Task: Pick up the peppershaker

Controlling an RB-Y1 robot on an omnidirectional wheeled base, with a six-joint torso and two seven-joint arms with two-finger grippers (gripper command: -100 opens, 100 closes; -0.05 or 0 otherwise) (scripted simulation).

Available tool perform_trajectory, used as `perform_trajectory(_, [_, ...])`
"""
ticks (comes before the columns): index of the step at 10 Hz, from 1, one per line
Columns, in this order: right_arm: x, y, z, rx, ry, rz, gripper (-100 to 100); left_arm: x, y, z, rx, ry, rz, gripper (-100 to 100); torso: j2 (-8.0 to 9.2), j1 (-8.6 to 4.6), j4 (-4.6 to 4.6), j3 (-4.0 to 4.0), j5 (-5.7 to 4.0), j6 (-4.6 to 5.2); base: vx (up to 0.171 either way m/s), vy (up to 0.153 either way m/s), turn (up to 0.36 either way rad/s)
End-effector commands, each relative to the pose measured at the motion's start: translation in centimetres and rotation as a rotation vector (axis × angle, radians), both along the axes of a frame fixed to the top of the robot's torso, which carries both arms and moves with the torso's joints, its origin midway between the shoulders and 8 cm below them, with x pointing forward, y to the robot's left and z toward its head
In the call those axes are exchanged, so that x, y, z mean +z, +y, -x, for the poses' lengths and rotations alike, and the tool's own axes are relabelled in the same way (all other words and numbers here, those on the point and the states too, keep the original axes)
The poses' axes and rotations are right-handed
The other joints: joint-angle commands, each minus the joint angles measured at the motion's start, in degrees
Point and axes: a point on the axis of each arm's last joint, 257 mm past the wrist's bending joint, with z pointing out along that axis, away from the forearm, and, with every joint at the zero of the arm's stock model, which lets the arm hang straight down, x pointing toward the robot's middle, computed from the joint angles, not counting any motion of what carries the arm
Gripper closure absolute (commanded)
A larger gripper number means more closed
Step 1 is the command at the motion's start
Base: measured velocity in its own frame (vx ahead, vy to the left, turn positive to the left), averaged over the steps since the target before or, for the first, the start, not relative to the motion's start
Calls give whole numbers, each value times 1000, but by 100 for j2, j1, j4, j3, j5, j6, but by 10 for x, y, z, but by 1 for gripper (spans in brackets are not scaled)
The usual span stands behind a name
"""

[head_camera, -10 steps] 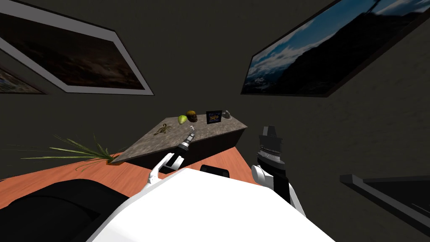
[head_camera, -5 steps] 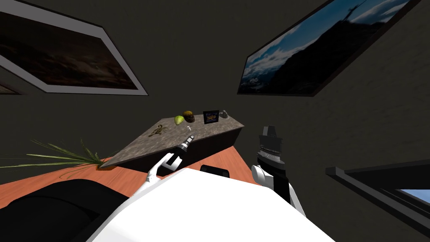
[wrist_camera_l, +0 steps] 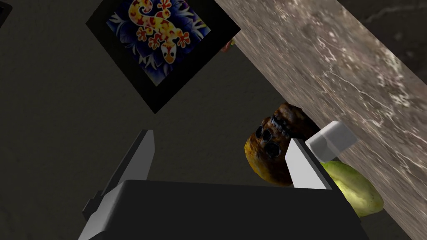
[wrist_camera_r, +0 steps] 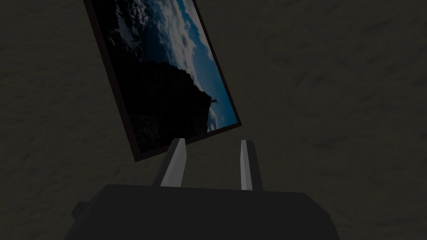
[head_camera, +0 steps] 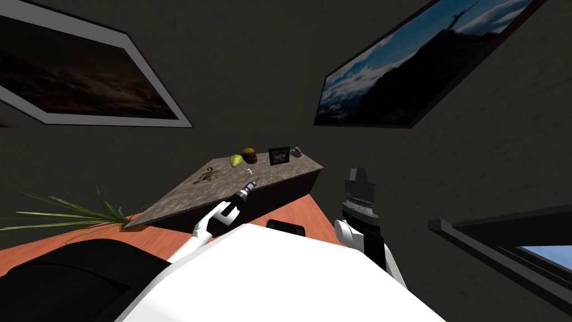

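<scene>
The peppershaker is a small pale grey-white piece on the marbled tabletop, in front of a brown skull. In the left wrist view its pale blocky end lies just outside one finger of my left gripper, not between the two. That gripper is open and empty, hovering over the table's near edge and pointing at the skull and a green fruit. My right gripper is raised to the right of the table, with its fingers a little apart and nothing between them.
A black-framed gecko picture and a grey object stand at the table's back right. A scorpion figure lies to the left. A spiky plant sits at the table's left end, over the orange floor.
My head view has swung a little, sliding the table left. The left gripper has eased slightly back and down, so the shaker now shows just beyond its tips. The right arm is unchanged.
</scene>
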Motion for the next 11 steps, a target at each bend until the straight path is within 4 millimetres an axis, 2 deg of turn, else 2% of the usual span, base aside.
perform_trajectory(1, [0, 0, 0, 0, 0, 0, 0, -13, 14, -2, 12, 32, -45, -100, 0, 0, 0, 0, 0, 0, 32, 7, -24])
perform_trajectory(6, [0, 0, 0, 0, 0, 0, 0, -32, 60, -14, 43, 111, -198, -100, -12, 15, -3, -7, 4, -1, 48, 30, -11])
perform_trajectory(11, [0, 0, 0, 0, 0, 0, 0, -40, 104, -28, 80, 165, -332, -100, -17, 18, -4, -10, 4, -1, 60, 48, -1])
